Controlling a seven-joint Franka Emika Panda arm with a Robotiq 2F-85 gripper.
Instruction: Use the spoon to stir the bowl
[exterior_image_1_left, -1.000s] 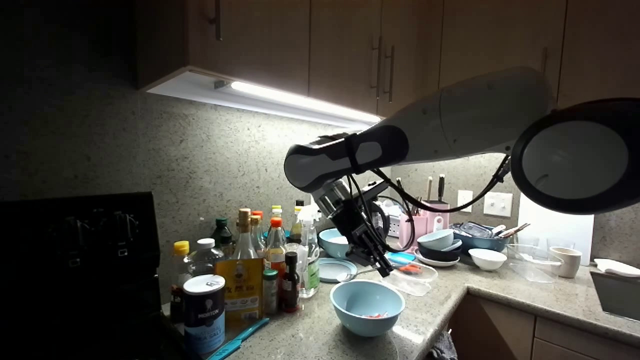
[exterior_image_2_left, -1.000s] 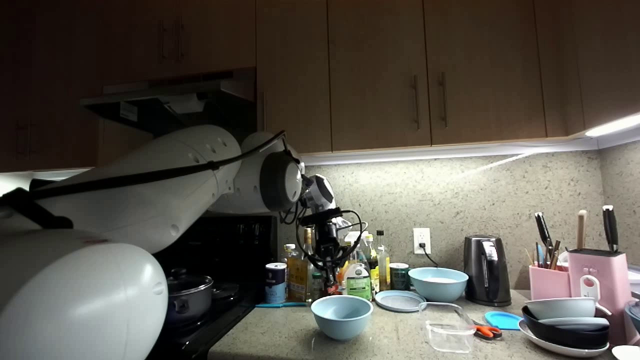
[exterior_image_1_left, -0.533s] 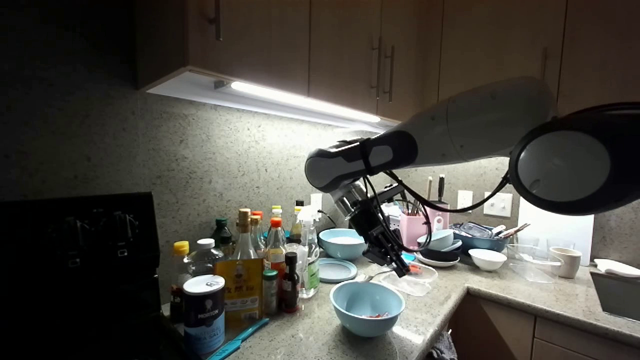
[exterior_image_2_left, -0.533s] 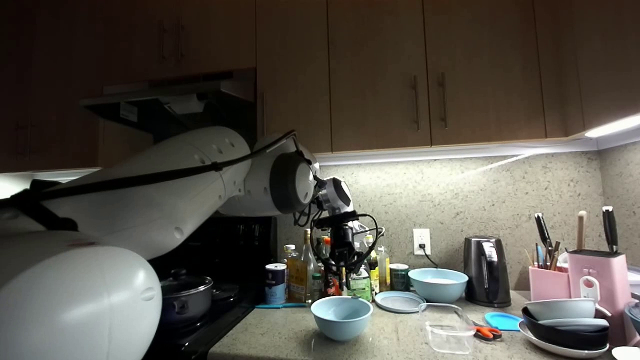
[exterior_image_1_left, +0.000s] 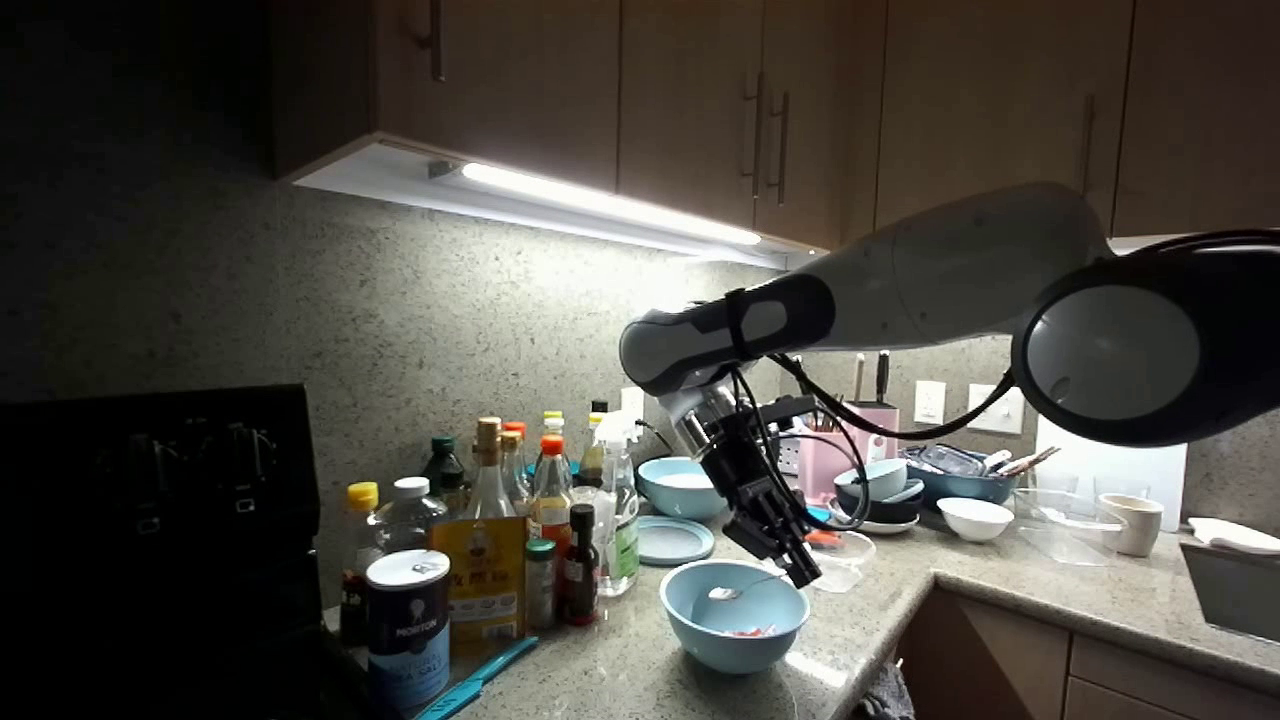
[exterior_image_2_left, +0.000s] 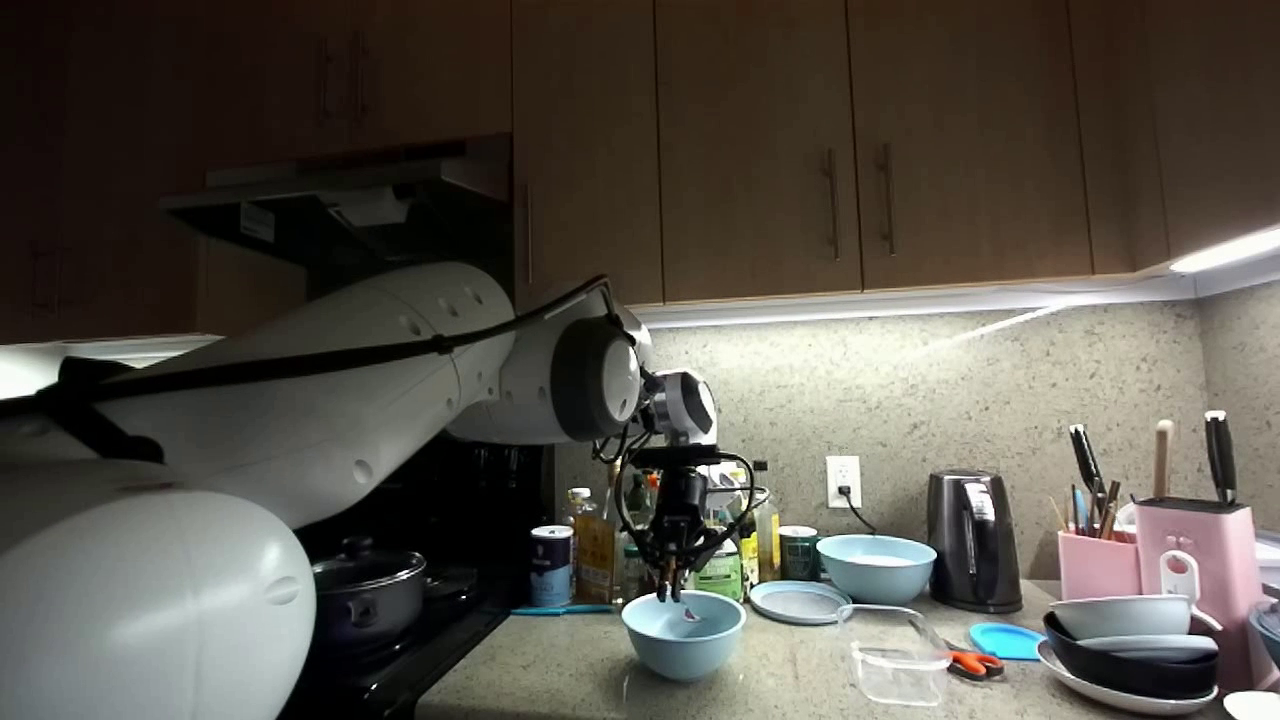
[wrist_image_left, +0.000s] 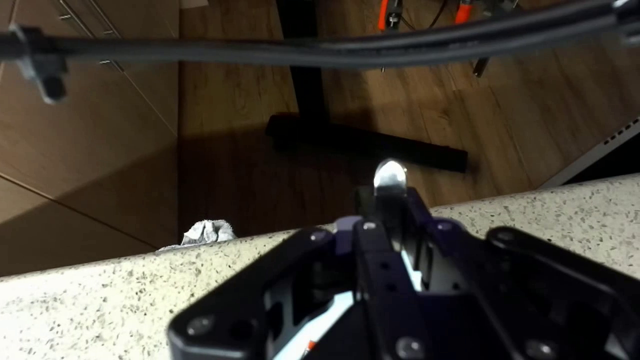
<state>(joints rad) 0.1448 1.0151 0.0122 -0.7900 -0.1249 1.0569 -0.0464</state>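
Observation:
The light blue bowl (exterior_image_1_left: 735, 645) stands upright on the counter, with a little red and pale food (exterior_image_1_left: 757, 631) low inside it in an exterior view. My gripper (exterior_image_1_left: 805, 572) hangs tilted above the bowl's rim, shut on the spoon (exterior_image_1_left: 724, 594). In that view the spoon's head lies within the rim, seemingly above the food; contact with it cannot be made out. Seen from elsewhere, the fingers (exterior_image_2_left: 668, 590) hang just over the bowl (exterior_image_2_left: 684, 655). The wrist view has a bright rounded metal end of the spoon (wrist_image_left: 390, 176) sticking out past the jaws.
Bottles and a spray bottle (exterior_image_1_left: 622, 520) crowd behind the bowl, beside a salt can (exterior_image_1_left: 408, 640). A pale blue plate (exterior_image_2_left: 798, 603), a clear plastic container (exterior_image_2_left: 895, 672) and orange-handled scissors (exterior_image_2_left: 972, 664) lie on the counter. The counter's front edge (exterior_image_1_left: 870, 655) runs close by the bowl.
My gripper first moved right, away from the bottles, then sank. The spoon's head went from behind the far rim to inside the bowl. The bowl has not moved.

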